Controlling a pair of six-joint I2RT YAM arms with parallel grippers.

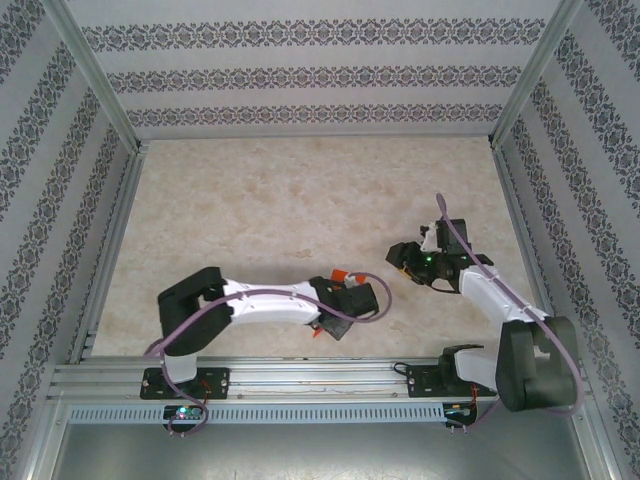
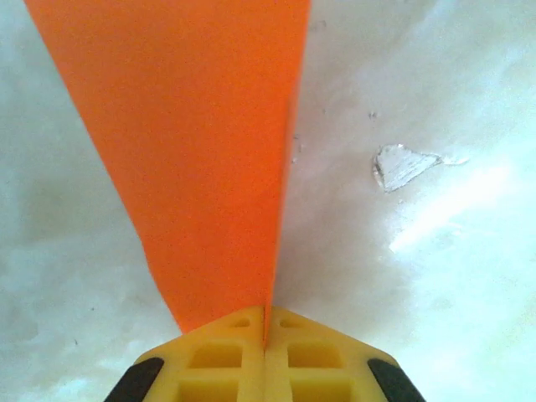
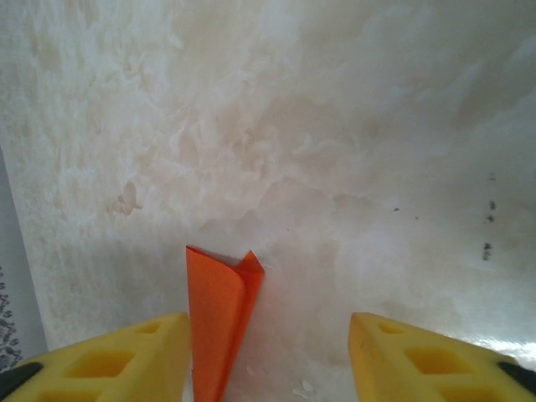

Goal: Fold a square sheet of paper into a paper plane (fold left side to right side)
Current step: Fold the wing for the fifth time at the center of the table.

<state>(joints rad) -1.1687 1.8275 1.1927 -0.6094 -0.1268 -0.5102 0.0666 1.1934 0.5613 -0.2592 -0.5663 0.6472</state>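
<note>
Two grippers: we see the left gripper [image 2: 265, 335] clenched on the folded orange paper [image 2: 193, 151] near the worktop's [image 3: 335, 126] front edge, the right gripper [image 3: 268, 325] released, jaws apart with nothing between them.

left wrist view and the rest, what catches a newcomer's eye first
The bright orange paper: in the left wrist view it fans out as a wide wedge from the left gripper, shut on its narrow end. In the right wrist view its folded tip lies beyond the open right gripper, close to one side of it.
</note>
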